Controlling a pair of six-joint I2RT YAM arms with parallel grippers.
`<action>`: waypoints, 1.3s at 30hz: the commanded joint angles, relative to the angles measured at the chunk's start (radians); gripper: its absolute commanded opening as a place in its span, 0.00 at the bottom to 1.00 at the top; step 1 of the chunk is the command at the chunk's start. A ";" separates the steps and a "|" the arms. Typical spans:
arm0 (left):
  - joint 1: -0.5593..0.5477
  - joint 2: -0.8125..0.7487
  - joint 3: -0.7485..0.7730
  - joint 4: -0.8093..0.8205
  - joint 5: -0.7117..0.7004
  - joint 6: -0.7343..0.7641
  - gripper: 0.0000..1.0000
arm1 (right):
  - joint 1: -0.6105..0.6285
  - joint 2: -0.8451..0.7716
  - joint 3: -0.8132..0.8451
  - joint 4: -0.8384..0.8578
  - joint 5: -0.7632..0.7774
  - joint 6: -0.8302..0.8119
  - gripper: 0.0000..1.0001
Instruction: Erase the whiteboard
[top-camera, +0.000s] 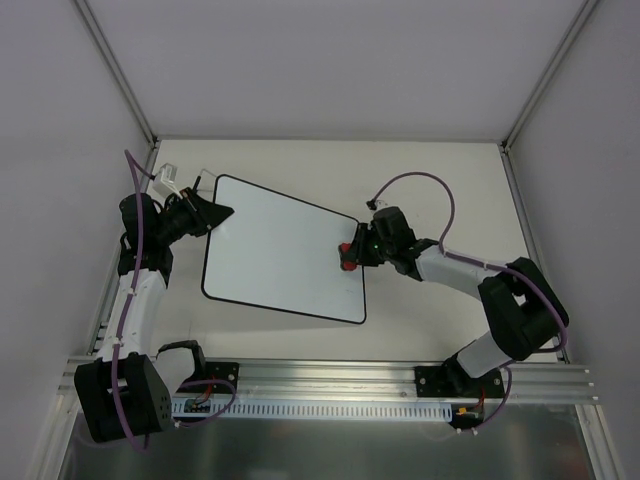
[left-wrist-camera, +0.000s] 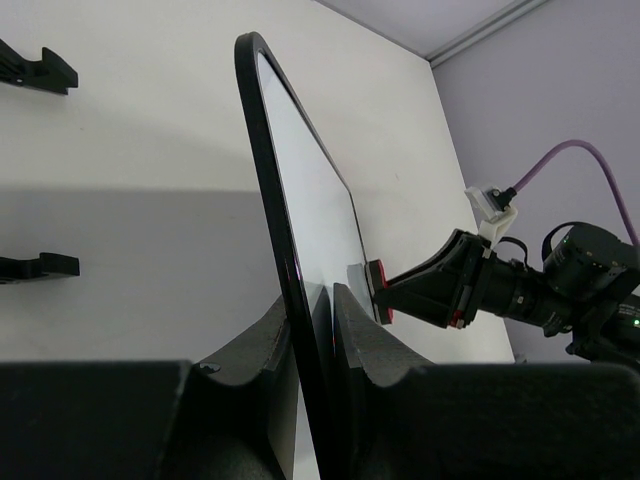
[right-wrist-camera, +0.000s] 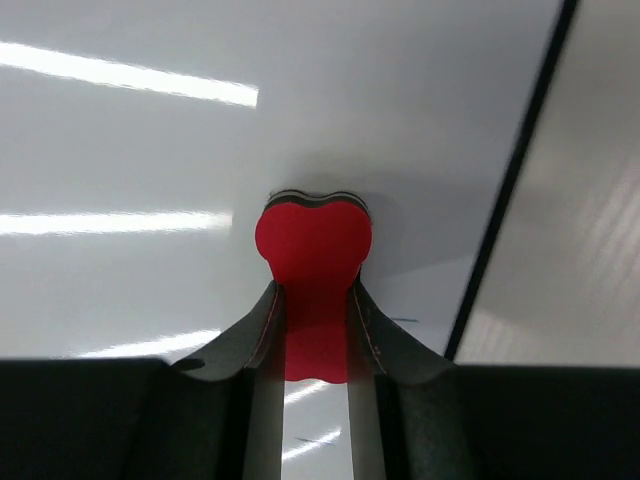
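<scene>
The whiteboard (top-camera: 280, 255) lies tilted in the middle of the table, white with a thin black border, its face looking clean in the top view. My left gripper (top-camera: 222, 213) is shut on its far left corner; the left wrist view shows the board's edge (left-wrist-camera: 285, 250) clamped between my fingers (left-wrist-camera: 365, 335). My right gripper (top-camera: 352, 255) is shut on the red bone-shaped eraser (right-wrist-camera: 313, 250) and presses it flat on the board near its right edge. The eraser also shows in the left wrist view (left-wrist-camera: 380, 290). A faint blue mark (right-wrist-camera: 400, 320) sits just right of my fingers.
White walls with metal corner posts (top-camera: 120, 75) enclose the table on three sides. An aluminium rail (top-camera: 330, 378) runs along the near edge by the arm bases. Two black brackets (left-wrist-camera: 35, 65) show at the left of the left wrist view. A small white connector (top-camera: 168, 178) sits on my left arm's wrist.
</scene>
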 joint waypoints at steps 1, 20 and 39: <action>-0.018 -0.048 0.059 0.181 0.039 0.111 0.00 | -0.042 -0.011 -0.137 -0.022 0.012 0.014 0.00; -0.023 -0.025 0.079 0.181 0.039 0.106 0.00 | 0.072 -0.090 -0.154 -0.080 0.018 0.036 0.00; -0.023 -0.015 0.084 0.181 0.013 0.103 0.00 | 0.340 -0.250 -0.183 -0.080 0.156 0.229 0.00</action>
